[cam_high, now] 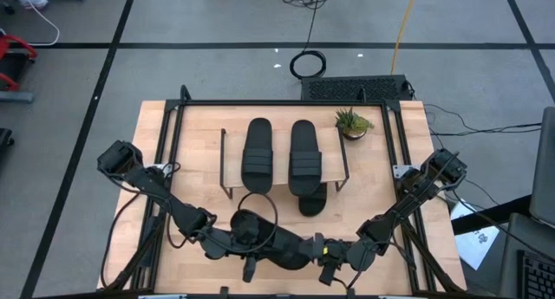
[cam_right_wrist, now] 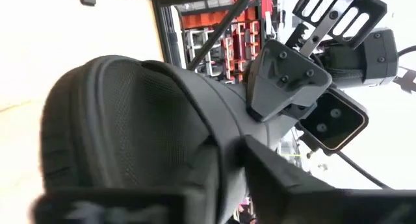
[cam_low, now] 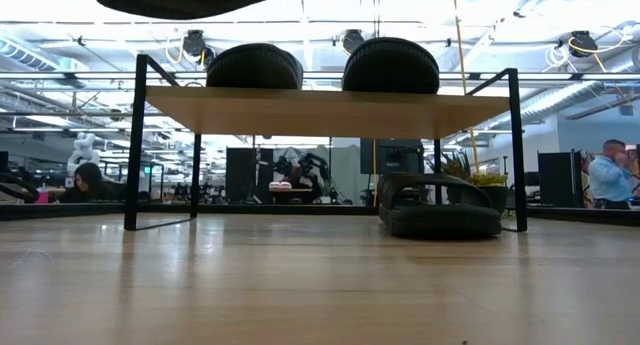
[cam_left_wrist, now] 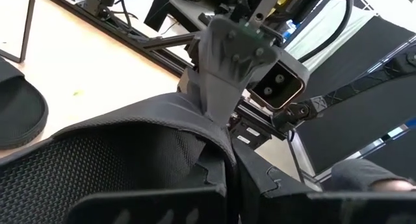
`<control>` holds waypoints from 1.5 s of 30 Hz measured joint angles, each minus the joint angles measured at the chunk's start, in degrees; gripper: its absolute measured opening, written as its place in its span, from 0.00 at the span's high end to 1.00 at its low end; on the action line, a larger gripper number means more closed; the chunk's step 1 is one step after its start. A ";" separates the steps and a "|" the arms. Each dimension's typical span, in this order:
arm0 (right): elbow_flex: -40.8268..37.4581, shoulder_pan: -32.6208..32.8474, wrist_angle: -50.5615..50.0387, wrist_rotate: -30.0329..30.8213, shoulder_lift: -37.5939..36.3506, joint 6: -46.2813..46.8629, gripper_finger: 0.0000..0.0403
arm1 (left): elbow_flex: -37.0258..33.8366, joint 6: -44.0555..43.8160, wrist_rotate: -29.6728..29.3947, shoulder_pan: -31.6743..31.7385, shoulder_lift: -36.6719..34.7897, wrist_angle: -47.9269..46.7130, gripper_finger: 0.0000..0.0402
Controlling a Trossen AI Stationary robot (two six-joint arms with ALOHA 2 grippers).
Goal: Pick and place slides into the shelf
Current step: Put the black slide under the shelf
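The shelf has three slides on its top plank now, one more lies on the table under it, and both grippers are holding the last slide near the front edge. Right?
Not quite. The high view shows only two slides on the shelf top, not three. The slide under it and the last slide, held between the left gripper and right gripper, are as you said.

Two slides on shelf, side by side

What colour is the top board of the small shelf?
Light wood, seen best in the high view: shelf.
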 joint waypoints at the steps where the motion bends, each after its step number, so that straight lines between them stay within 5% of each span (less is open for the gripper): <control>1: 0.00 0.00 -0.35 -0.11 -0.02 0.09 0.93 | 0.00 0.00 0.02 -0.17 0.00 0.17 1.00; 9: 0.02 0.70 1.04 2.75 0.10 -1.93 0.99 | 0.00 0.46 -0.97 -0.70 -0.06 -0.12 0.97; 18: 0.59 4.11 3.61 9.95 0.00 -4.31 1.00 | 0.27 5.91 -2.71 -3.32 -3.28 -1.62 0.73; 31: 4.01 9.75 -3.93 14.90 -0.02 1.38 1.00 | 0.35 6.61 3.91 -4.81 -4.51 -4.26 0.46; 45: 5.88 17.40 -12.69 23.78 -0.04 13.21 1.00 | 0.26 20.14 4.82 -8.24 -4.57 -8.19 0.49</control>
